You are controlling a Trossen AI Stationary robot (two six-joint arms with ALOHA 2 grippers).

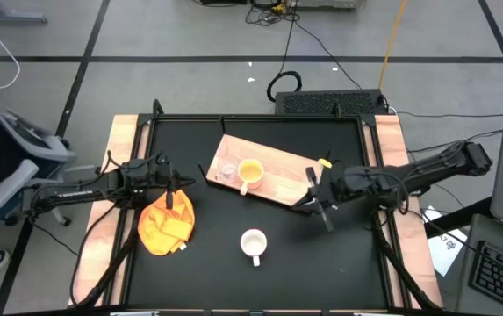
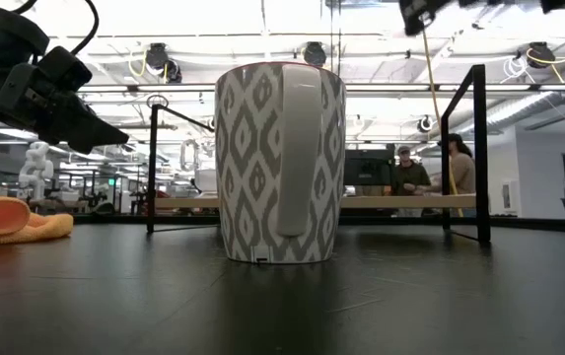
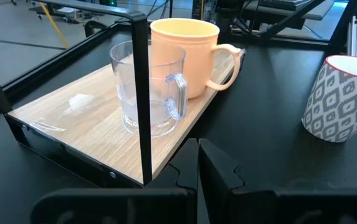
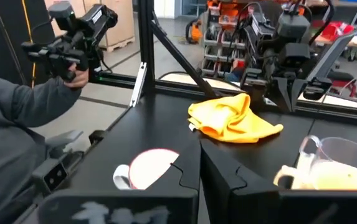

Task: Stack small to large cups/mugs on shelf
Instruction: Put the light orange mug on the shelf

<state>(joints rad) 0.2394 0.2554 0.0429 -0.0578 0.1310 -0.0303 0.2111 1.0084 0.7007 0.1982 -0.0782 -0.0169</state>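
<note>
The light-wood shelf (image 1: 273, 180) lies slantwise on the black table at its far middle. On its left end stand the clear glass cup (image 1: 226, 168) (image 3: 150, 90) and, beside it, the yellow mug (image 1: 249, 171) (image 3: 187, 56), both upright. The white mug with a grey pattern (image 1: 253, 243) (image 2: 280, 163) stands upright on the table, nearer the front. My left gripper (image 1: 185, 183) (image 3: 198, 165) hovers shut left of the shelf. My right gripper (image 1: 306, 200) (image 4: 200, 171) is shut and raised over the shelf's right end. Neither holds anything.
An orange-yellow cloth (image 1: 166, 224) (image 4: 231, 118) lies crumpled on the table near my left gripper. A black metal frame (image 2: 479, 148) rings the table's far side and both ends. A person's grey sleeve (image 4: 16, 124) shows at the table's side, and people (image 2: 410, 173) stand in the room behind.
</note>
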